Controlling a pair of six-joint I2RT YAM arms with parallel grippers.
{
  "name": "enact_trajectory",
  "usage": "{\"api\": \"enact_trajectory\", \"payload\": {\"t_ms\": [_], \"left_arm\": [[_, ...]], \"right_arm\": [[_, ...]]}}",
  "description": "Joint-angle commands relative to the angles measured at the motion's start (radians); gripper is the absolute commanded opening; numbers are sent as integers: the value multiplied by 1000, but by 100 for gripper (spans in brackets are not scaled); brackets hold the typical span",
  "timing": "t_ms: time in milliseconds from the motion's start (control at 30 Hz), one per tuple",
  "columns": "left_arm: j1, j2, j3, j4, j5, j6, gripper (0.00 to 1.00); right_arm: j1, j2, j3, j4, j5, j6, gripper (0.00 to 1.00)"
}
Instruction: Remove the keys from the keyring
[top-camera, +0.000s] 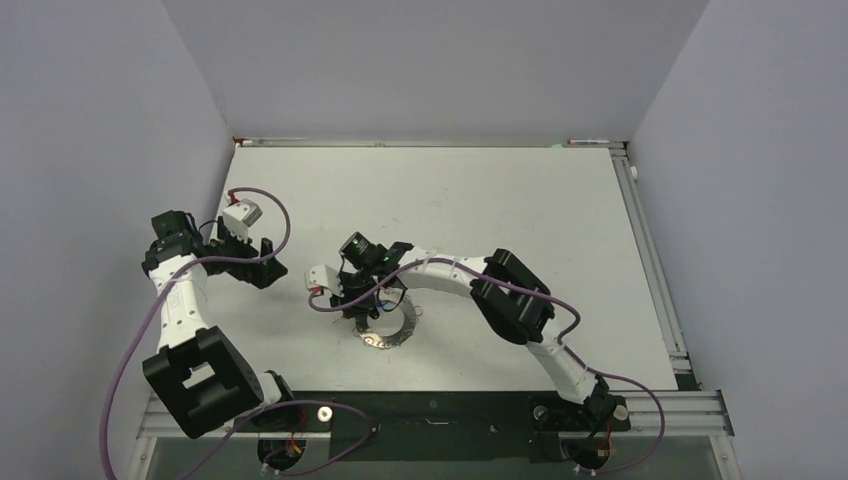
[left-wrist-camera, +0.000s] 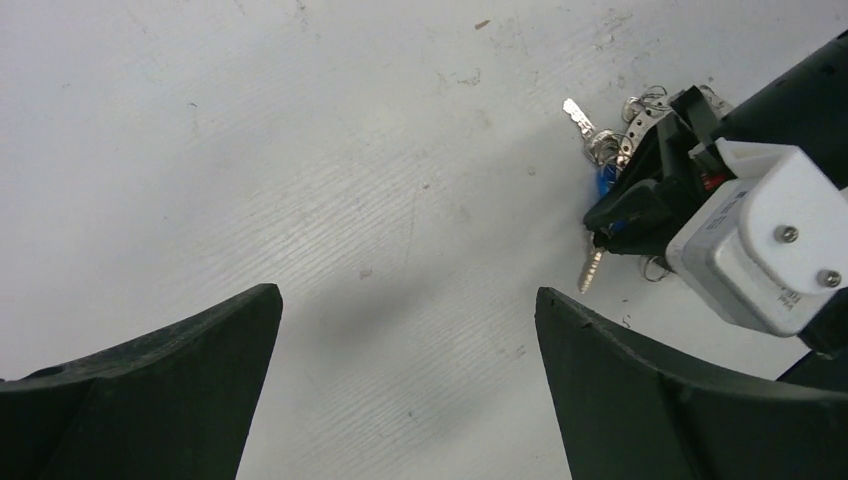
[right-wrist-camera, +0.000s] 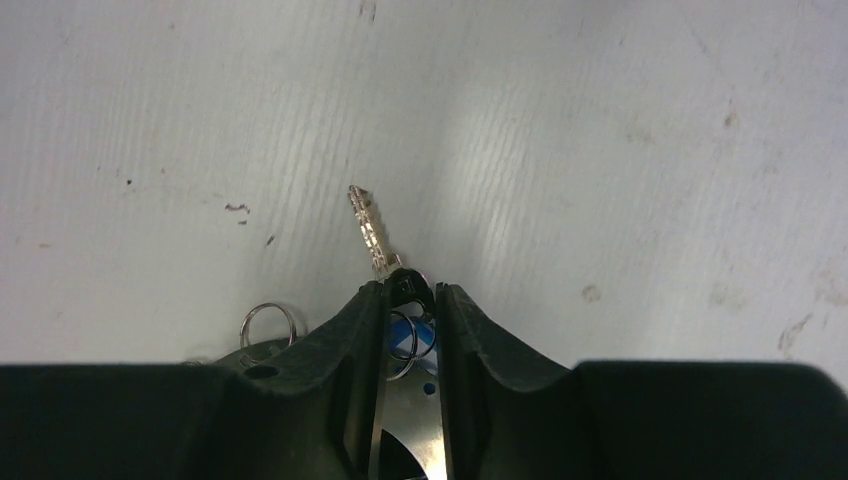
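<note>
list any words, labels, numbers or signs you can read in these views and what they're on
No text is readable in any view.
Small dark print on the white camera housing at the right arm's wrist: too small and blurred to read.
The keys, keyring and table: no lettering visible.

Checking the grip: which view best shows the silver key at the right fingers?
Right wrist: the silver key juts out from between the right fingers, blade sharp against the table. Left wrist shows it small, below those fingers; top external is too far to show it.
</note>
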Motion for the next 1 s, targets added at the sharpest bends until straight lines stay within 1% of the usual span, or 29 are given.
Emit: {"api": "enact_trajectory", "payload": {"t_ms": [0,133,233,300,367,433,500,567,667,767,967], "left_arm": [[-2,-41,-9,124,27,-102,96],[-4,-88,-72,195,47,-171,96],[-9,-93,-79,177,60,-173,96],[-11,-95,-75,171,64,-188,96],[-13,-98,-69,148,69,-170,96],[-17,-112,-79,167,56,-184,96],[-32,-135,-101,210,21,-218,96],[-67,-155,-119,225,-22,-222,96],[-98,-180,-140,227,-46,-226,96],[-101,-184,-141,229,-44,-231,96],[-101,-192,-141,280,-56,-271,96]], "right_arm": [[-38,-149,-141,195,10,167,5],[-82,-207,-253,388,-12,331,5],[-119,-228,-331,523,-31,459,5],[-137,-243,-370,575,-50,519,5],[-144,-259,-394,584,-63,533,5],[-148,-281,-429,605,-63,537,5],[-149,-305,-457,607,-49,534,5],[-148,-321,-494,618,-43,526,5],[-148,-320,-512,582,-35,499,5],[-144,-313,-489,504,-34,454,6],[-110,-249,-314,231,0,317,12]]}}
